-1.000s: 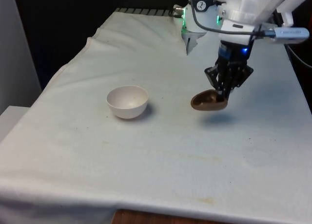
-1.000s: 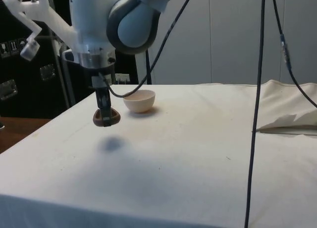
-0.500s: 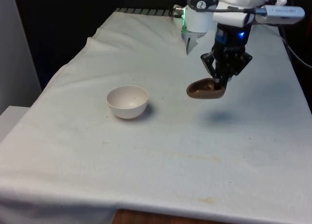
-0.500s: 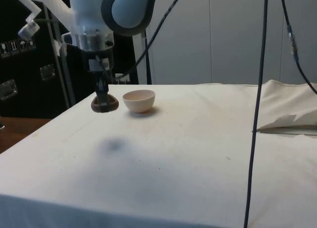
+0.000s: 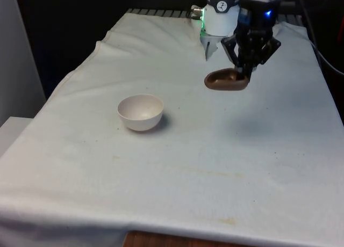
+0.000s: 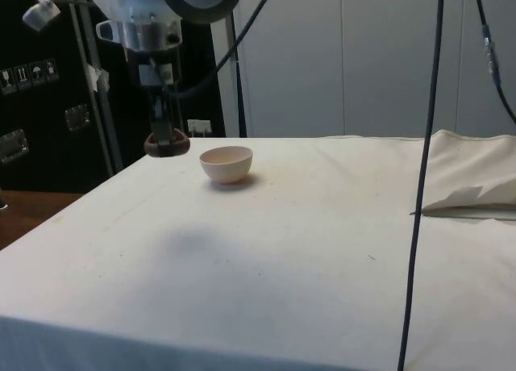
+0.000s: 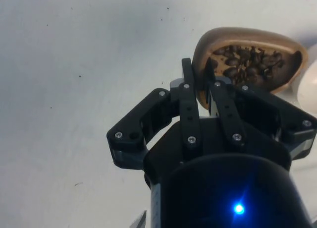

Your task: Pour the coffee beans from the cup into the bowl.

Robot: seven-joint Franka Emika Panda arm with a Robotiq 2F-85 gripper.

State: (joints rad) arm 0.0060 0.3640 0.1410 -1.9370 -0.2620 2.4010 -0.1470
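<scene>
The black two-finger gripper pinches the brown bean-filled cup's rim — any jolt toward the white bowl could scatter beans.

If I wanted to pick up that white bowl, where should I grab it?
Best guess: pinch the white bowl by its rim, coming straight down from above. It stands upright with its mouth open to the top, and its rounded sides would likely slip out of a sideways squeeze. The hand holds the brown cup the same way, one finger inside the wall and one outside.
</scene>
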